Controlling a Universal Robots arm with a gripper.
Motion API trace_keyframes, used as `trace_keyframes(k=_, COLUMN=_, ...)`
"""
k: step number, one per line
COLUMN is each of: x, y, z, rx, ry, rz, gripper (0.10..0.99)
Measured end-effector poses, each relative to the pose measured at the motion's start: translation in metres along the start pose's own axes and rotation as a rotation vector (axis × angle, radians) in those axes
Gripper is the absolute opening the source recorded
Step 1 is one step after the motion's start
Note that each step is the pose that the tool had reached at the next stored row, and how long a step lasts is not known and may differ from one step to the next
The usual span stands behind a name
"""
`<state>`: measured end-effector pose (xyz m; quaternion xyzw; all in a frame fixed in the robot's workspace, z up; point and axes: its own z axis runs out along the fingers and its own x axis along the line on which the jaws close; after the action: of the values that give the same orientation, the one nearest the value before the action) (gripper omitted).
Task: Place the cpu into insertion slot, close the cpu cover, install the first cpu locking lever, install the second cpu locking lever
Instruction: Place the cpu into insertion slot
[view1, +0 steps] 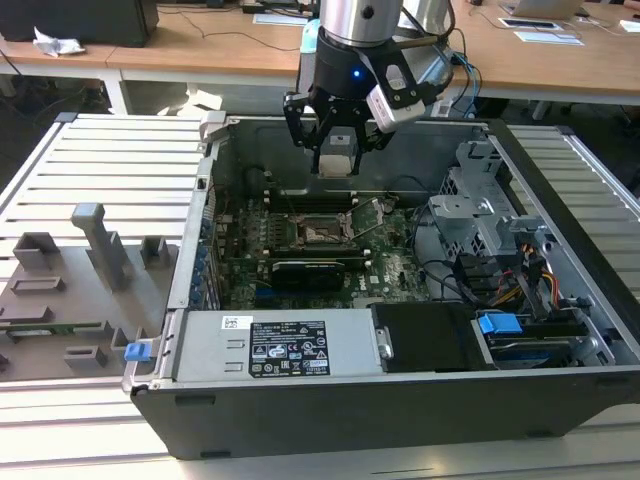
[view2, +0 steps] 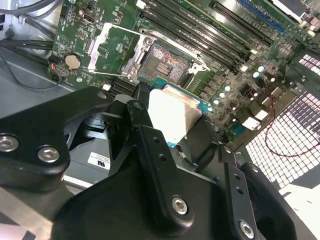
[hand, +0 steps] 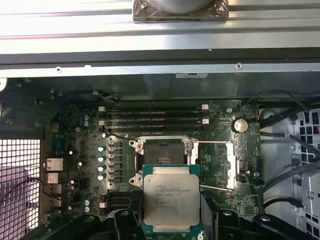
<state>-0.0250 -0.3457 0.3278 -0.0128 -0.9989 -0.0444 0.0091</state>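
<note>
Exterior view, upper middle of the frame: the gripper (view1: 336, 168) hangs over the open computer case (view1: 300, 425), which sits on a grey slatted bench (view1: 110, 160). It is above the far edge of the green motherboard (view1: 250, 262). Its fingers (hand: 125, 225) are clenched on the cpu (hand: 171, 202), gripping it by opposite edges. The chip is held in the air, clear of the board, with its dull silver top facing the camera in the first wrist view.

The insertion slot (view1: 322, 233) sits near the centre of the exterior frame, lower than the gripper, with its dark middle bare. In both wrist views the chip appears just short of the slot (hand: 162, 152), not in it. The cpu cover (hand: 215, 165) is swung open and lies on the board beside the slot, on the exterior view's right of it. A grey fixture tray (view1: 60, 300) with upright holders rests on the bench at the exterior view's left, well apart from the case.
</note>
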Motion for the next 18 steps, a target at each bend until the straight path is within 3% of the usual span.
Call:
trace_keyframes(k=7, x=-0.0002, y=-0.0009, z=0.0098, rx=0.0, ry=0.0004, rz=0.0, gripper=0.541)
trace_keyframes(k=9, x=-0.0003, y=-0.0012, z=0.0136, rx=0.005, ry=0.0003, rz=0.0, gripper=0.541)
trace_keyframes(k=18, x=-0.0006, y=-0.0016, z=0.0184, rx=0.008, ry=0.0002, rz=0.0, gripper=0.541)
